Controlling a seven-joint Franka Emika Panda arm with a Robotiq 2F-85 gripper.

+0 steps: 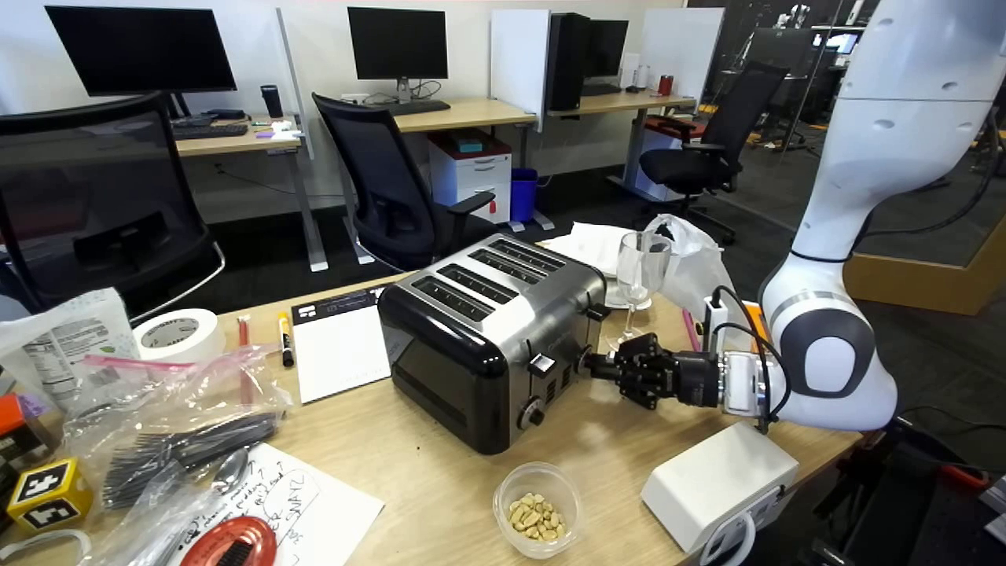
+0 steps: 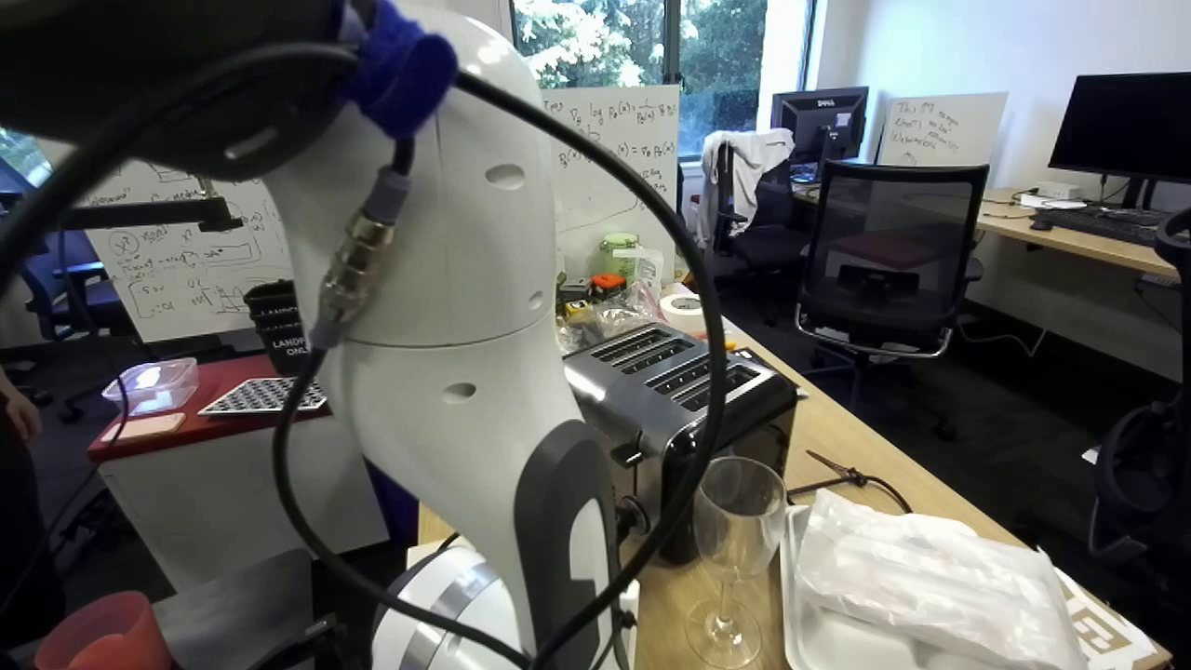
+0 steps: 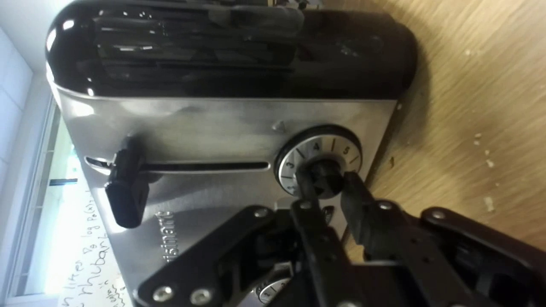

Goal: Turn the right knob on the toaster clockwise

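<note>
Daylight is entering through the window (image 2: 672,46) in an exterior view, where foliage (image 2: 595,42) is bleaching white. In the wrist view, glints are dotting the four-slot toaster (image 3: 213,128), shadow is falling beside it on the worktop (image 3: 477,128), and the end effector (image 3: 328,181) is looking blurred.

On my wrist view the toaster (image 3: 204,128) shows a smooth, satin metal face and a high-gloss side panel (image 3: 204,64) full of reflections. My tool (image 3: 327,179) looks matt, the arm (image 1: 880,181) smooth with a soft sheen. I make out wood grain in the surface (image 1: 385,448), clear smooth glass in the goblet (image 2: 740,521), thin crinkled plastic in the bag (image 2: 930,572), and matt paper in the handwritten sheet (image 1: 330,503).
</note>
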